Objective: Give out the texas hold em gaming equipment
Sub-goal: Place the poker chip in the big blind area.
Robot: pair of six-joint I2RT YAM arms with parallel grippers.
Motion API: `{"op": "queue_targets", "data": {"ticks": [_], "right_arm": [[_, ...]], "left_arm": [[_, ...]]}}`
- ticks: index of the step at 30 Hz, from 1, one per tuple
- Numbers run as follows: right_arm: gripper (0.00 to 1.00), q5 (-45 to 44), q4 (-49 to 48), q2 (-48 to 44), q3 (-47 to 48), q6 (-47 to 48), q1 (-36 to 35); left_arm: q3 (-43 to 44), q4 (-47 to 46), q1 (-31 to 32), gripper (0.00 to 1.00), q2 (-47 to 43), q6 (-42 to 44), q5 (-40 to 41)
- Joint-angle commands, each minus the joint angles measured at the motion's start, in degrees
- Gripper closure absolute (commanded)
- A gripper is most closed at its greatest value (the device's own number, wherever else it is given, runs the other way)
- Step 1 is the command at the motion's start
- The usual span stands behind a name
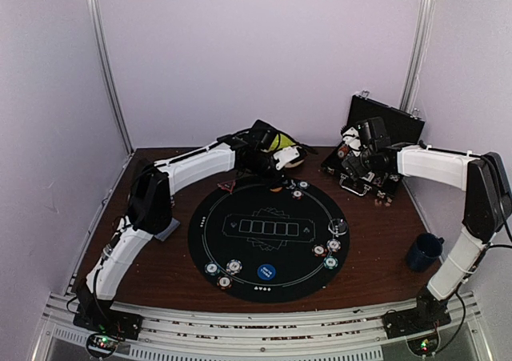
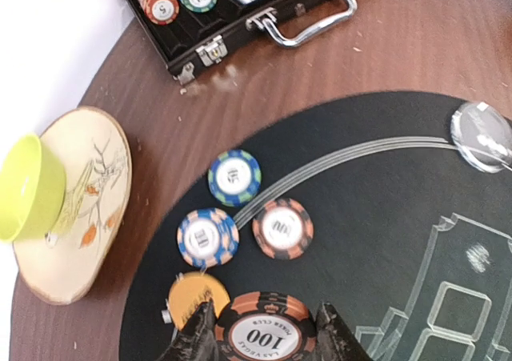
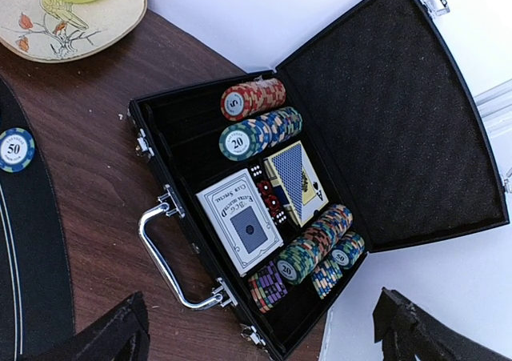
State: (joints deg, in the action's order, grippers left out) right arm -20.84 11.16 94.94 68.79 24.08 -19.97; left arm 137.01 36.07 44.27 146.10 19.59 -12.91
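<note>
I have the orange 100 chip (image 2: 266, 341) pinched in my left gripper (image 2: 268, 327) over the far edge of the black mat (image 2: 384, 217), just beside three loose chips (image 2: 207, 238) lying flat. Chip rows (image 3: 260, 133) and cards (image 3: 240, 229) sit in the open case (image 3: 384, 113); my right gripper (image 3: 258, 317) hangs above it, jaws spread wide

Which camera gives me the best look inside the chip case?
Right wrist: the open case fills the frame, chips and cards plain. Left wrist catches only one corner, some chips and its handle. Top view shows it small, partly behind the right arm.
</note>
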Motion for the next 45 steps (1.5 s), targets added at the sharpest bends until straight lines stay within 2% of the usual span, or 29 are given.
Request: {"op": "queue_targets", "data": {"ticks": [1, 10, 23, 45], "right_arm": [[0.00, -1.40, -1.13, 0.65, -0.94, 0.09, 0.10], [0.00, -2.06, -1.58, 1.03, -1.03, 0.27, 0.14], [0.00, -1.31, -1.40, 0.19, -1.03, -0.15, 0.15], [0.00, -0.65, -1.05, 0.65, -0.94, 0.01, 0.10]], "left_arm": [[6.37, -5.50, -0.13, 0.67, 4.62, -0.90, -2.63], [13.19, -7.78, 1.46, 0.67, 11.17, -2.51, -4.56], [15.78, -9.87, 2.75, 0.64, 15.38, -2.57, -2.45], [16.89, -10.27, 2.84, 0.61, 17.28, -0.18, 2.78]]}}
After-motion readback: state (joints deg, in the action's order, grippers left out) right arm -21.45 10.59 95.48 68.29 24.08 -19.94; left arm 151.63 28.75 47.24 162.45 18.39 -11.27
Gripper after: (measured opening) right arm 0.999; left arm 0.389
